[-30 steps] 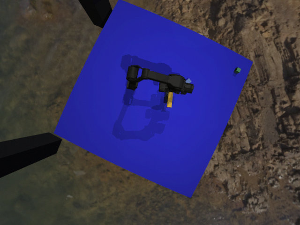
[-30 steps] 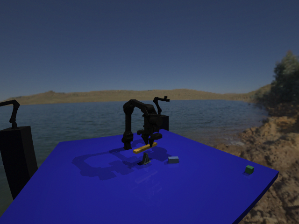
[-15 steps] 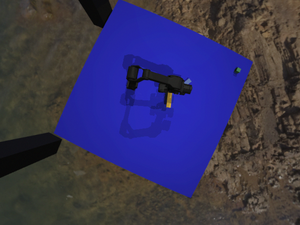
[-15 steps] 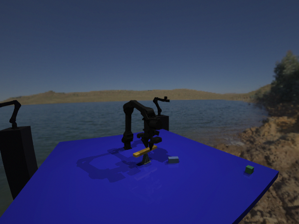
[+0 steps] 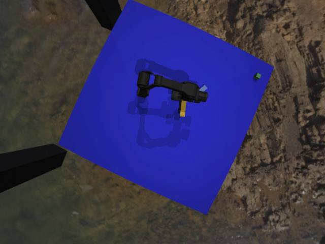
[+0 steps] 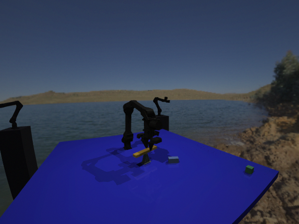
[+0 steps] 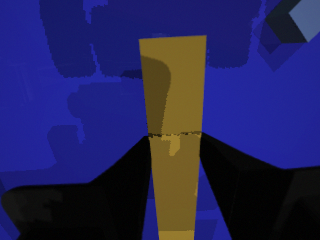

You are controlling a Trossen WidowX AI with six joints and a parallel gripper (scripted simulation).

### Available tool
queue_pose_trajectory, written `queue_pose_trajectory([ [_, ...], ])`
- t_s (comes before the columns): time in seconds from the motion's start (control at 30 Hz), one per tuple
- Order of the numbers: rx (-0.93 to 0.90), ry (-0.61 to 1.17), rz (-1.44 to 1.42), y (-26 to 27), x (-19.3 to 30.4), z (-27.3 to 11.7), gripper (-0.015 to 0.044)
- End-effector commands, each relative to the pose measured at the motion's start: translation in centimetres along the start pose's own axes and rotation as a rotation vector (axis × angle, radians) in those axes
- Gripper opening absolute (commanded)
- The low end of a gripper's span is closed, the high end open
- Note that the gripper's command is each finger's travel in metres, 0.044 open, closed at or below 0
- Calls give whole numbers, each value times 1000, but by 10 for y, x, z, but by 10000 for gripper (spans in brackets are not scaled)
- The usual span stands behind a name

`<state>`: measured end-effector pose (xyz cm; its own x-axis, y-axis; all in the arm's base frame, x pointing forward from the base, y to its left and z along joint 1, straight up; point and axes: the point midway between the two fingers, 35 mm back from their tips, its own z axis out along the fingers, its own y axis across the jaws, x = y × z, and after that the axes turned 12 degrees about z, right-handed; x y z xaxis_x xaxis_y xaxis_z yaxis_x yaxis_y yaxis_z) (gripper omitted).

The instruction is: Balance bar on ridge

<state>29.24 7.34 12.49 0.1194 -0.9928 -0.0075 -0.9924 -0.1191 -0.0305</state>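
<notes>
The yellow bar (image 5: 183, 107) (image 6: 138, 154) (image 7: 182, 90) is held off the table, with its long sides between the fingers. My gripper (image 6: 148, 149) (image 7: 173, 139) points down and is shut on the bar. In the exterior view the small grey ridge (image 6: 145, 160) stands on the table directly below the bar. The bar's underside meets the top of the ridge in that view; I cannot tell whether they touch. The bar looks about level, with both ends clear of the table. The ridge is hidden in the wrist view, and the arm covers my fingers in the top view.
A light blue block (image 5: 203, 88) (image 6: 173, 160) (image 7: 308, 17) lies on the blue table (image 5: 157, 173) (image 6: 96, 205) close to the ridge. A green cube (image 5: 257, 75) (image 6: 249, 169) sits near a far table corner. Two black pedestals with other arms stand beyond the table.
</notes>
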Motion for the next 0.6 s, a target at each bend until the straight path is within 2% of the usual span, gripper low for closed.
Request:
queue_pose_trajectory([
  [0.0, 2, 4, -6, 0, 1, 0, 0],
  [0.57, 2, 4, -6, 0, 1, 1, 0],
])
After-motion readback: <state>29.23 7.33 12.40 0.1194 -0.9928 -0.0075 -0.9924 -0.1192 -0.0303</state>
